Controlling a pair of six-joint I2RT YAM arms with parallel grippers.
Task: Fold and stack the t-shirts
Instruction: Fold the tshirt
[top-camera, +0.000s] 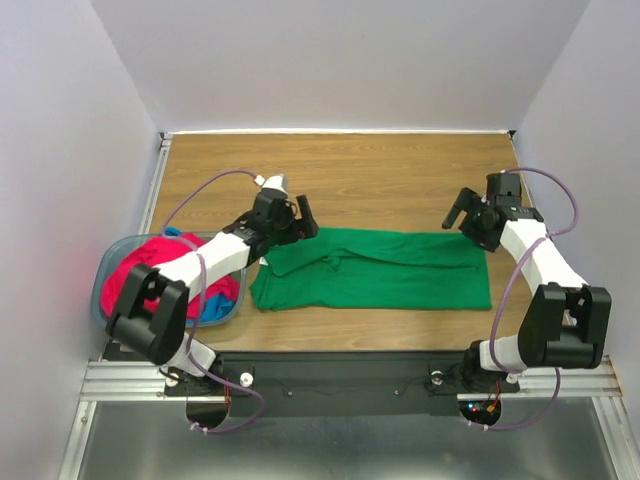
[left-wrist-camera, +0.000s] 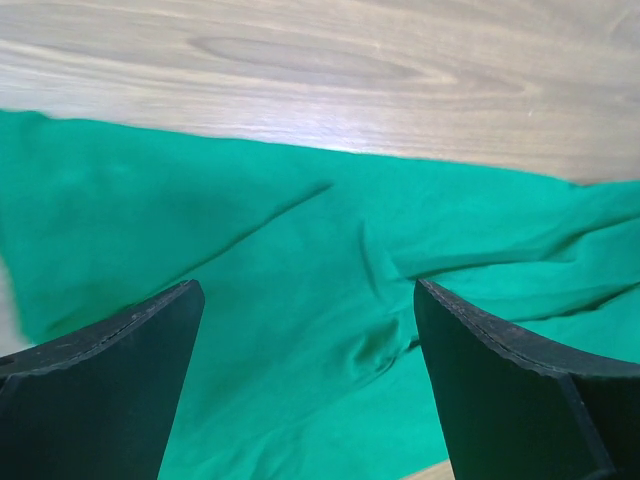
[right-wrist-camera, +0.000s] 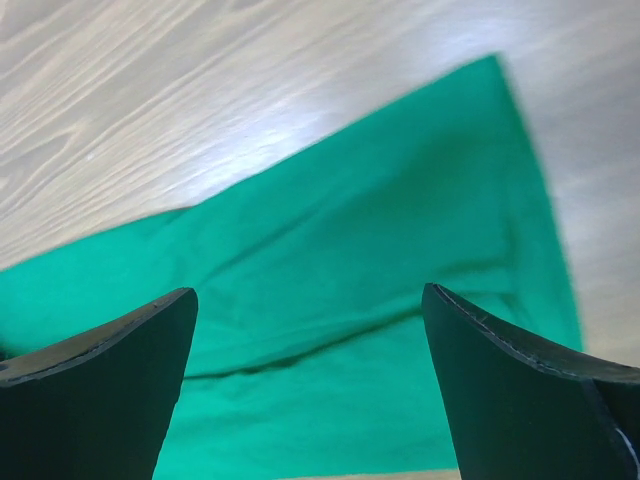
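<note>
The kelly green t-shirt (top-camera: 375, 270) lies folded into a long flat band across the middle of the wooden table; it also shows in the left wrist view (left-wrist-camera: 300, 300) and the right wrist view (right-wrist-camera: 330, 300). The pink-red t-shirt (top-camera: 140, 265) and the blue t-shirt (top-camera: 213, 305) lie bunched in the basket at the left. My left gripper (top-camera: 303, 217) is open and empty above the green shirt's far left end. My right gripper (top-camera: 460, 211) is open and empty above its far right corner.
The grey-blue plastic basket (top-camera: 103, 285) stands at the table's left edge, beside my left arm. Bare wooden tabletop (top-camera: 380, 180) stretches behind the green shirt to the back wall. White walls close in the left, back and right.
</note>
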